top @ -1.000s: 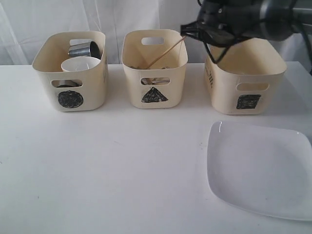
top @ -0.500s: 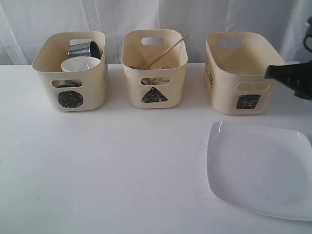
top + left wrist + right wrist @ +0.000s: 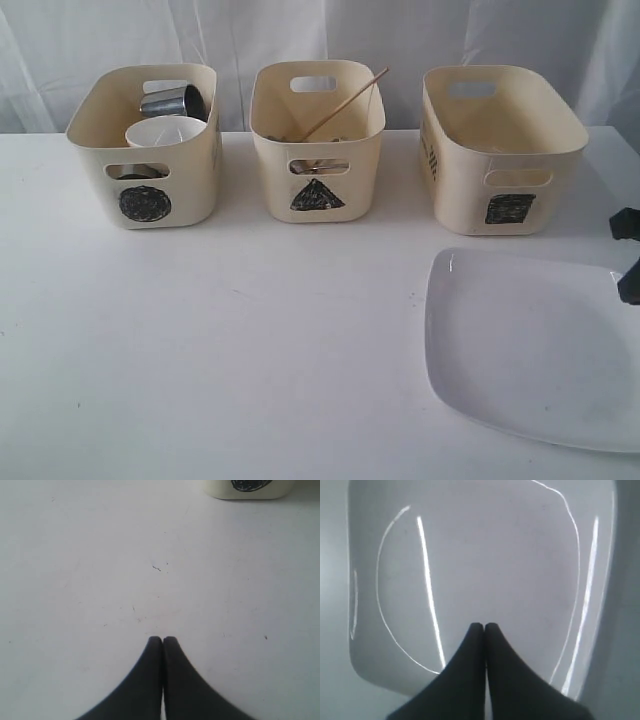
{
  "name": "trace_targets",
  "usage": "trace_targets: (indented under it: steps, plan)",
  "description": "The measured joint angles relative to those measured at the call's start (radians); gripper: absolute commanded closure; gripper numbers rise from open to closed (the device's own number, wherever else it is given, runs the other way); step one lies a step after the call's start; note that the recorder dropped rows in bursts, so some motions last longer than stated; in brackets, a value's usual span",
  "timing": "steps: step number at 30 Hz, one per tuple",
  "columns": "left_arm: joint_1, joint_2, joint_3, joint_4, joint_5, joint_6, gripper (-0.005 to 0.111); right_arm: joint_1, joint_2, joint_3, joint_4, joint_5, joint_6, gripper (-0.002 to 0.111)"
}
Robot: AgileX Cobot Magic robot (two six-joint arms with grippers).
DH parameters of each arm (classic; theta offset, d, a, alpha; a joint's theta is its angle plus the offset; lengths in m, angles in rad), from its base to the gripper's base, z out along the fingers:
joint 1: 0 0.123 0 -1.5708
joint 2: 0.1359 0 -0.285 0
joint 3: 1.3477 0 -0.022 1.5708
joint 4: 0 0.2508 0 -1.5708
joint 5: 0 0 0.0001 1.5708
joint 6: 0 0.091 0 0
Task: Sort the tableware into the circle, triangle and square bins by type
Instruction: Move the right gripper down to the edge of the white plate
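Three cream bins stand in a row at the back. The circle bin (image 3: 145, 150) holds a steel mug (image 3: 172, 101) and a white bowl (image 3: 165, 131). Out of the triangle bin (image 3: 317, 145) a wooden chopstick (image 3: 345, 100) leans; cutlery shows dimly inside. The square bin (image 3: 503, 150) looks empty. A large white squarish plate (image 3: 530, 345) lies on the table at the front right. My right gripper (image 3: 484, 625) is shut and empty, hovering over the plate (image 3: 485, 570); only its black edge (image 3: 628, 255) shows at the exterior view's right border. My left gripper (image 3: 162, 639) is shut, empty, above bare table.
The white table (image 3: 250, 350) stretches wide in front of the bins. The circle bin's base (image 3: 247, 487) shows at the edge of the left wrist view. A white curtain (image 3: 300, 30) hangs behind the bins.
My right arm has pulled back from above the square bin, swung right and down, and now sits over the plate at the right edge. The chopstick stays leaning in the triangle bin.
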Motion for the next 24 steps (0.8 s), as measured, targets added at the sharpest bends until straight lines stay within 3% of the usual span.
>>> trace_targets:
  steps: [4, 6, 9, 13, 14, 18, 24]
  plan:
    - [0.000, 0.000, 0.000, 0.000, 0.000, 0.000, 0.107, -0.056, 0.135, -0.066, 0.020, 0.069, -0.075, 0.107]
    - [0.000, 0.000, 0.000, 0.000, 0.000, 0.000, 0.107, -0.058, 0.175, -0.087, 0.032, 0.042, -0.125, 0.100]
    - [0.000, 0.000, 0.000, 0.000, 0.000, 0.000, 0.107, -0.058, 0.197, -0.107, 0.024, 0.006, -0.203, 0.079]
    - [0.000, 0.000, 0.000, 0.000, 0.000, 0.000, 0.107, -0.058, 0.199, -0.133, -0.016, -0.046, -0.257, 0.037]
    - [0.000, 0.000, 0.000, 0.000, 0.000, 0.000, 0.107, -0.058, 0.201, -0.140, -0.018, -0.087, -0.262, 0.033]
    - [0.000, 0.000, 0.000, 0.000, 0.000, 0.000, 0.107, -0.060, 0.201, -0.151, -0.014, -0.223, -0.267, 0.035]
    - [0.000, 0.000, 0.000, 0.000, 0.000, 0.000, 0.107, -0.060, 0.247, -0.153, 0.025, -0.267, -0.242, 0.037]
